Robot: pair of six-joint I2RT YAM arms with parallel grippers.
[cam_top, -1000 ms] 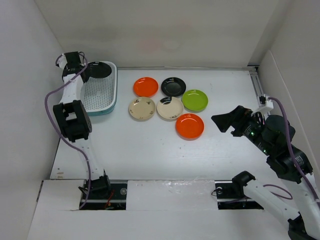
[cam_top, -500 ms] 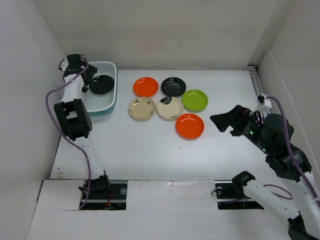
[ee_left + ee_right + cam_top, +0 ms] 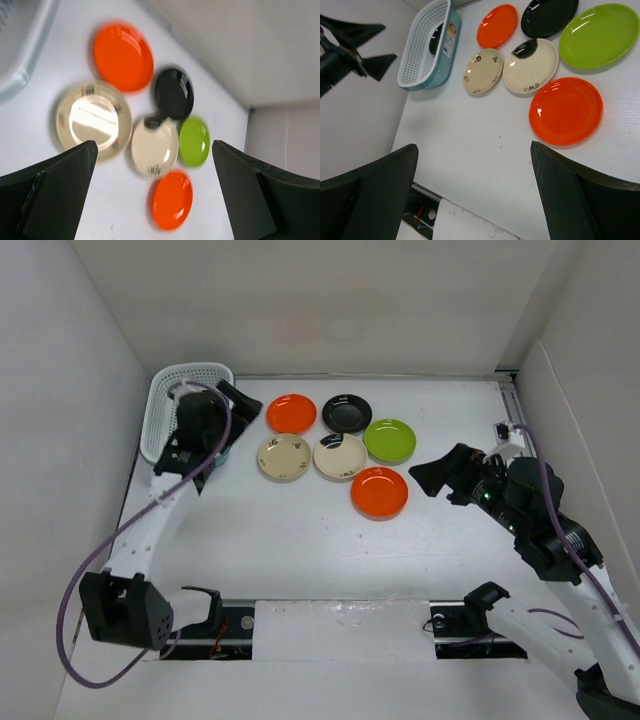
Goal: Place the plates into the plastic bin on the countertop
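Observation:
Six plates lie grouped on the countertop (image 3: 300, 540): orange (image 3: 291, 413), black (image 3: 347, 413), lime green (image 3: 390, 440), two cream (image 3: 284, 457) (image 3: 340, 456), and a second orange (image 3: 379, 492). Another black plate (image 3: 436, 39) rests inside the plastic bin (image 3: 427, 45), which stands at the far left (image 3: 165, 405). My left gripper (image 3: 232, 405) hovers open and empty at the right edge of the bin, left of the plates; its wrist view looks down on the cream plate (image 3: 155, 145). To the right of the near orange plate (image 3: 566, 111), my right gripper (image 3: 425, 478) is open and holds nothing.
White wall panels close in the countertop on the left, back and right. The left arm's cable loops along the left wall (image 3: 75, 590). The arm bases and a slotted rail (image 3: 330, 620) line the near edge.
The left gripper opened and let the black plate go into the bin, then swung out of the bin toward the plates. The right gripper edged slightly left.

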